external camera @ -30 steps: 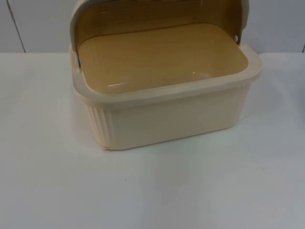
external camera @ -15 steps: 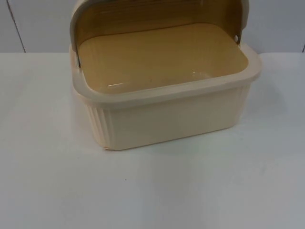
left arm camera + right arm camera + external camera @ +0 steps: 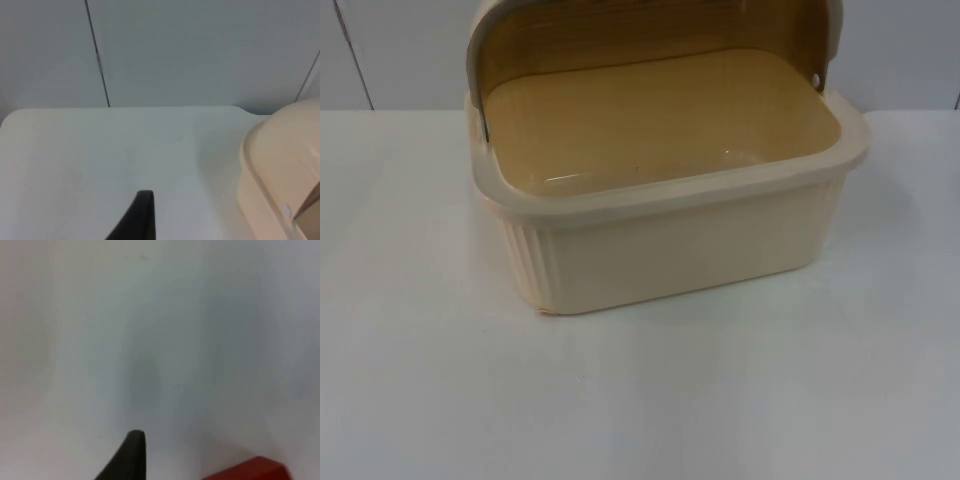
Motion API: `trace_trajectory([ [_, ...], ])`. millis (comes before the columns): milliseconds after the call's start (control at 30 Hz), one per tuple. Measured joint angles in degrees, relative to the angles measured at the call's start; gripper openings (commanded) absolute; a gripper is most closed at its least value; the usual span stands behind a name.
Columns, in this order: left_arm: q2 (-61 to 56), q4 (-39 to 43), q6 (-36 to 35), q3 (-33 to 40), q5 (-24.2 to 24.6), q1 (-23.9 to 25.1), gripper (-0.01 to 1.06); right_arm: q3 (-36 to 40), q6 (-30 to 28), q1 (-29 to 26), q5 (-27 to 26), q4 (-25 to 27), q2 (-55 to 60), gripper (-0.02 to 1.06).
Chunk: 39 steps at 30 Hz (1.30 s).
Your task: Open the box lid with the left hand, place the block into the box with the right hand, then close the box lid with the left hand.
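On the white table (image 3: 420, 400), off the box's nine-o'clock side, the left gripper (image 3: 142, 210) waits; its opening I cannot tell. At centre, the ribbed cream plastic box (image 3: 670, 250) stands with its rounded lid (image 3: 650, 30) tipped back toward twelve o'clock, ready for loading. Toward three o'clock, the right gripper (image 3: 132, 450), spread unclear, hovers beside the red block (image 3: 250, 470), apparently for a grasp.

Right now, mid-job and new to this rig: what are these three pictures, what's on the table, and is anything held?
It is a two-armed robot at a white table. The top view comes from a fixed camera: a cream box stands there, its lid swung up, its inside bare. The other two pictures come from cameras on the wrists. The left gripper hangs over the table beside the box's outer wall. The right gripper hangs over the table near a red block. Nothing appears held; whether the fingers are open cannot be judged.
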Motion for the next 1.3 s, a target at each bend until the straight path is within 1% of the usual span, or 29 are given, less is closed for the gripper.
trace_trajectory([
  [67, 0.00, 0.00, 0.00, 0.00, 0.50, 0.00, 1.04, -0.24, -2.00, 0.00, 0.67, 2.11, 1.87, 1.05],
  [200, 0.00, 0.14, 0.10, 0.00, 1.60, 0.00, 1.04, -0.27, -2.90, 0.00, 0.78, 1.92, 3.72, 1.05],
  [333, 0.00, 0.14, 0.10, 0.00, 2.92, 0.00, 1.04, -0.36, -3.14, 0.00, 1.42, -2.06, 5.17, 1.05],
  [400, 0.00, 0.14, 0.10, 0.00, 3.17, 0.00, 1.04, -0.36, -3.14, 0.00, 1.69, -2.48, 5.33, 1.05],
  [567, 0.00, 0.14, 0.10, 0.00, 3.31, 0.00, 1.04, -0.36, -3.23, 0.00, 3.26, -6.15, 6.61, 1.05],
  [733, 0.00, 0.14, 0.10, 0.00, 3.31, 0.00, 1.04, -0.36, -3.36, 0.00, 3.91, -7.52, 7.32, 1.04],
  [833, 0.00, 0.14, 0.10, 0.00, 3.31, 0.00, 1.04, -0.36, -3.11, 0.00, 4.17, -8.70, 7.62, 1.00],
  [867, 0.00, 0.14, 0.10, 0.00, 3.31, 0.00, 1.04, -0.36, -3.11, 0.00, 4.17, -8.70, 7.62, 0.96],
  [900, 0.00, 0.14, 0.10, 0.00, 3.31, 0.00, 1.04, -0.36, -2.68, 0.00, 4.17, -9.58, 7.74, 0.96],
  [967, 0.00, 0.14, 0.10, 0.00, 3.31, 0.00, 1.04, -0.36, -1.00, 0.00, 4.35, -11.86, 7.96, 0.85],
  [1067, 0.00, 0.14, 0.10, 0.00, 3.31, 0.00, 1.04, -0.36, 2.00, -0.80, 4.47, -13.08, 7.96, 0.51],
  [1100, 0.00, 0.14, 0.10, 0.00, 3.31, 0.00, 1.04, -0.36, 2.00, -0.80, 4.47, -13.08, 7.96, 0.38],
  [1133, 0.00, 0.14, 0.10, 0.00, 3.31, 0.00, 1.04, -0.36, 2.74, -1.27, 4.50, -13.23, 7.96, 0.38],
  [1167, 0.00, 0.14, 0.10, 0.00, 3.31, 0.00, 1.04, -0.36, 3.33, -1.66, 4.50, -13.33, 7.96, 0.25],
  [1233, 0.00, 0.14, 0.10, 0.00, 3.31, 0.00, 1.04, -0.36, 4.44, -2.43, 4.60, -13.49, 7.96, 0.06],
  [1267, 0.00, 0.14, 0.10, 0.00, 3.31, 0.00, 1.04, -0.36, 5.01, -2.66, 4.85, -13.49, 7.96, 0.00],
  [1300, 0.00, 0.14, 0.10, 0.00, 3.31, 0.00, 1.04, -0.36, 5.01, -2.66, 4.85, -13.49, 7.96, 0.00],
])
